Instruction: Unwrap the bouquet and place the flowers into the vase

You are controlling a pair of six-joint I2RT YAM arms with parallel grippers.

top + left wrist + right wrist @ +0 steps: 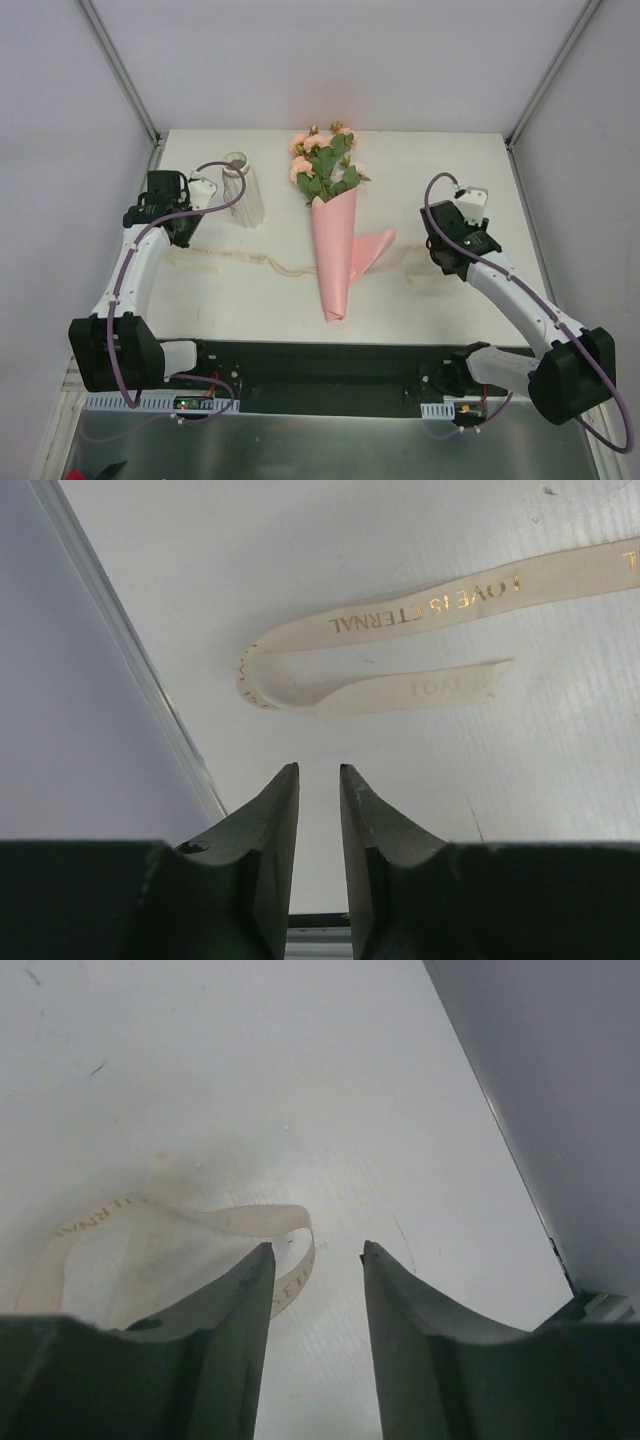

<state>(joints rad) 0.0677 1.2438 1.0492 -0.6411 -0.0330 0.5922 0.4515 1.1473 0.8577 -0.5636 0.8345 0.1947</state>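
The bouquet [335, 250] lies at the middle of the table, a pink paper cone with one flap spread to the right. Its flowers [325, 165], peach-pink with green leaves, point to the far side. The cream ribbon [240, 258] trails loose to both sides of the cone. The white ribbed vase [243, 190] stands upright left of the bouquet. My left gripper [319, 768] is open a little with nothing in it, and a ribbon end [400, 685] lies on the table just ahead. My right gripper [317, 1248] is open and empty, with a ribbon loop [200, 1222] beside its left finger.
The table's left edge, with a metal frame post [130, 650], runs close beside my left gripper. The right wall [560, 1090] rises close to my right gripper. The vase stands just right of my left arm's wrist [165, 195].
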